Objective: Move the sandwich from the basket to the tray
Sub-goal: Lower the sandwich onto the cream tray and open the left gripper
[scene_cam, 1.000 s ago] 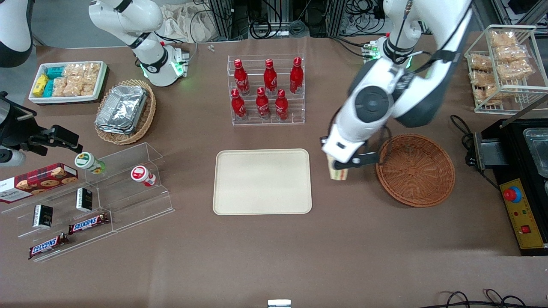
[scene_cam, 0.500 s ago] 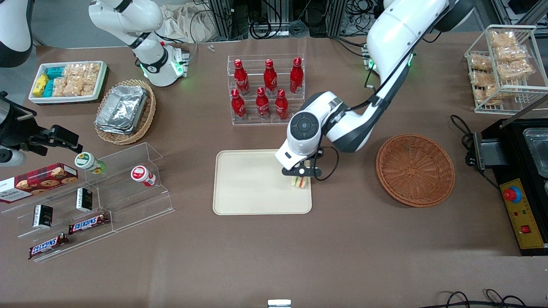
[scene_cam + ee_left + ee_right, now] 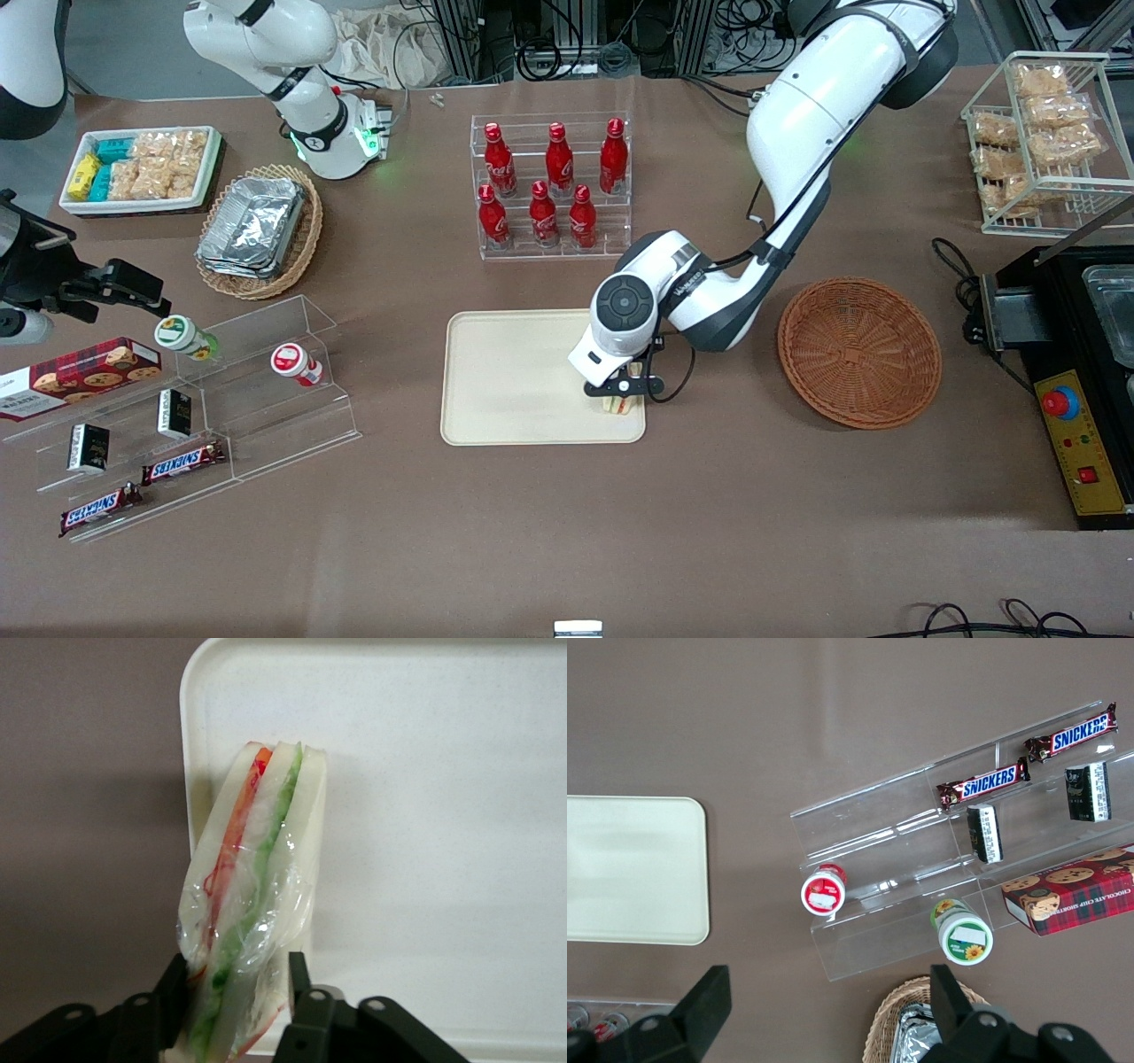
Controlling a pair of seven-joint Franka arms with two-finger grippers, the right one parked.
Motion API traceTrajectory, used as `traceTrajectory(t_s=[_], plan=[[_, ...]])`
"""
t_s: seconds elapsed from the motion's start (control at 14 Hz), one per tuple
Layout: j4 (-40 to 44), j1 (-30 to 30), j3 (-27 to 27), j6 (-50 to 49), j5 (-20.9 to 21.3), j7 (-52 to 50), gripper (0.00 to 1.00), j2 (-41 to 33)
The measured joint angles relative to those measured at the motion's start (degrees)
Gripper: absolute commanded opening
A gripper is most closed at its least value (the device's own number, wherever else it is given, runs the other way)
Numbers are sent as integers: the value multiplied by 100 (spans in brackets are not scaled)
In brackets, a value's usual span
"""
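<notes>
The sandwich (image 3: 618, 406) (image 3: 252, 895), a wrapped wedge of white bread with red and green filling, stands on edge between the fingers of my left gripper (image 3: 619, 391) (image 3: 236, 992). The gripper is shut on the sandwich, one black finger (image 3: 174, 990) on each bread face. It hangs low over the cream tray (image 3: 505, 381) (image 3: 425, 806), by the tray's corner nearest the front camera on the working arm's side. Whether the sandwich touches the tray I cannot tell. The reddish-brown wicker basket (image 3: 859, 352) sits beside the tray toward the working arm's end, with nothing in it.
A clear rack of red bottles (image 3: 551, 188) stands farther from the front camera than the tray. A tan basket of foil trays (image 3: 259, 229), a white snack bin (image 3: 140, 168) and clear shelves of snacks (image 3: 195, 416) lie toward the parked arm's end. A wire rack (image 3: 1045, 142) and black appliance (image 3: 1076, 372) flank the basket.
The gripper carried the sandwich from beside the basket to over the tray's edge, then a little nearer the front camera and lower, still gripping it.
</notes>
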Motion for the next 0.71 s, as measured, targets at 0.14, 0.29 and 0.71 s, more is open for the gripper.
traceTrajectory(t_s=[0.14,0.29,0.71], plan=[[58,-25,-7,0,73,-106,100,-3],[177,-16,-7,-9,78,-294,100,-73],[378,573,-3,-1266,-82,-376,100,-1456]])
